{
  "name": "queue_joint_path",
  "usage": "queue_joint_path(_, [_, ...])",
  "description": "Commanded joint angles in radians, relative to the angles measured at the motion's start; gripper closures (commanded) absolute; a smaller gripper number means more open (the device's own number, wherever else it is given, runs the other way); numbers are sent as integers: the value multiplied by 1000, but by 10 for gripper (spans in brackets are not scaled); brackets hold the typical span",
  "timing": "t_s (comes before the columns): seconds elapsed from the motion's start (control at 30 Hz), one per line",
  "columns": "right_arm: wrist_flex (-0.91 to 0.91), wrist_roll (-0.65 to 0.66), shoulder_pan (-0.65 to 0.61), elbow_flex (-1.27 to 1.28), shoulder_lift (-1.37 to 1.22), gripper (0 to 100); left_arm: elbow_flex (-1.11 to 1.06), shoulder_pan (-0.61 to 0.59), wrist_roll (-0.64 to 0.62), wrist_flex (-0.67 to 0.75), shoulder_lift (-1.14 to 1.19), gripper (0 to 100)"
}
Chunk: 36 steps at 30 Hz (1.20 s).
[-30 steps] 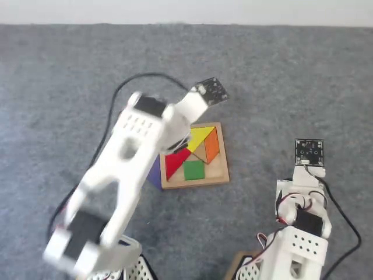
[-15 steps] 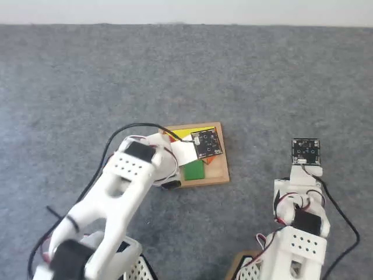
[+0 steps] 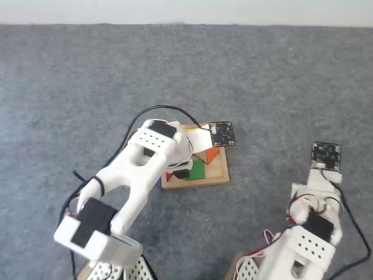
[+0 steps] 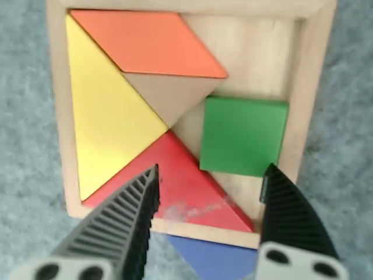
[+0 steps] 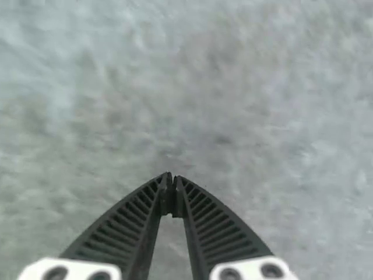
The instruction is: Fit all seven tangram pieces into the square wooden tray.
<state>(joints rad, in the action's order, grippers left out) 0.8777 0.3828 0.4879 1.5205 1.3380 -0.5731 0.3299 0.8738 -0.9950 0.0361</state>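
Note:
The square wooden tray (image 4: 312,87) lies under my left gripper (image 4: 210,182), which hovers open above it. Inside are a yellow large triangle (image 4: 108,125), an orange parallelogram (image 4: 148,44), a tan triangle (image 4: 166,96), a green square (image 4: 243,135) and a red triangle (image 4: 178,189). The open fingers (image 4: 137,204) straddle the red triangle's corner beside the green square. A blue piece (image 4: 215,256) lies on the carpet just outside the tray's rim. From above, the left arm (image 3: 151,157) covers much of the tray (image 3: 198,182). My right gripper (image 5: 168,195) is shut over bare carpet.
Grey carpet (image 3: 280,81) covers the whole table around the tray. The right arm (image 3: 315,204) stands at the near right, well apart from the tray. A black cable (image 3: 157,109) loops over the left arm.
The left arm has swung down and in over the tray, its wrist camera now past the tray's far right corner. The right arm has shifted slightly to the right.

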Motion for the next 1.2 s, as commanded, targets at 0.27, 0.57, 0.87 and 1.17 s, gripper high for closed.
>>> queue_joint_path(0.27, [-59, 132, 90, 69, 16, 991, 127, 35, 14, 68, 152, 728])
queue_joint_path(0.57, [-59, 135, 88, 71, 16, 991, 176, 64, 15, -40, 203, 726])
queue_joint_path(0.87, [-65, 135, 88, 72, 16, 991, 174, 60, 18, -169, 206, 728])
queue_joint_path(1.17, [-68, 135, 88, 72, 16, 991, 174, 58, 63, -175, 212, 728])
